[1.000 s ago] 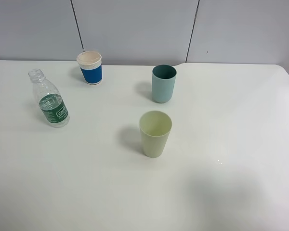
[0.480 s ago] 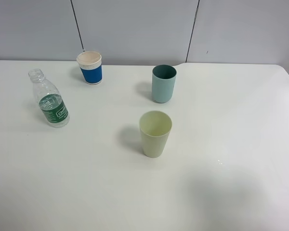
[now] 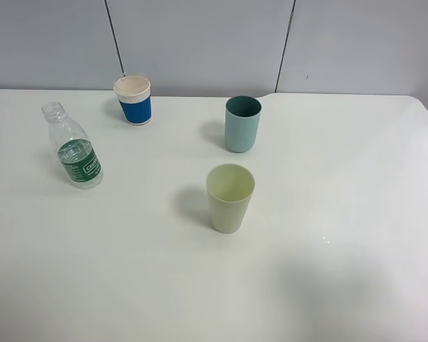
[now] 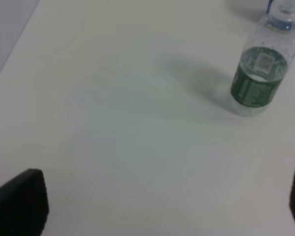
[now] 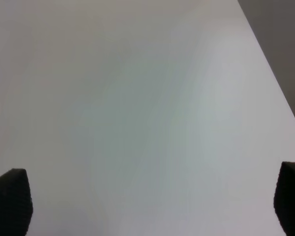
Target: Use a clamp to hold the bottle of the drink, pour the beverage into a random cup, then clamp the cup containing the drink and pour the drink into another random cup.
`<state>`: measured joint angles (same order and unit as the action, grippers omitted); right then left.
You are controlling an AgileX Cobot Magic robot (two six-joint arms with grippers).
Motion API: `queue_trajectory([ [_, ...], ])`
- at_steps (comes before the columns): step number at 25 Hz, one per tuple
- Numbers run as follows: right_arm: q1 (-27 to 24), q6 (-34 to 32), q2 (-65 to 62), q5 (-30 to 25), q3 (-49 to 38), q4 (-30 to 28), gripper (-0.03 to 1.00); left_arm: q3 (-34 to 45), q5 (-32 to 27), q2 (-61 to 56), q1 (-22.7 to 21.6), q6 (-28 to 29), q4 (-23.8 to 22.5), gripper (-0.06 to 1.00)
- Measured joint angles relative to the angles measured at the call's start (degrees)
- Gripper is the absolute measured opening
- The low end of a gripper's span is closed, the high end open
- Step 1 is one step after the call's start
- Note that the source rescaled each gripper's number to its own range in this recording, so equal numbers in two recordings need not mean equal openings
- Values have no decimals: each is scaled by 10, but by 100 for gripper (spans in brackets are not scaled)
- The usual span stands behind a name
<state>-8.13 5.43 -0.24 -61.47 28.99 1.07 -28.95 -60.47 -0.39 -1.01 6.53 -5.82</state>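
my left gripper (image 4: pixel 162 211) wide open, empty | bottle (image 4: pixel 260 73) ahead, well apart | light, slippery, squashy | take labelled waist

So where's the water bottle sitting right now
In the exterior high view the bottle stands upright on the left of the white table, nearer the camera than the blue-and-white paper cup. The left wrist view also shows it, ahead of the open gripper.

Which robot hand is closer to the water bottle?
Left. The left hand sees the bottle just ahead; the right hand sees only bare table.
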Motion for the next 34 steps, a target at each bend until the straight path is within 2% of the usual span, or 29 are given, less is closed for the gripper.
queue_trajectory([
  [34,0,-1,0,0,0,0,100,0,0,0,0,0,0,100],
])
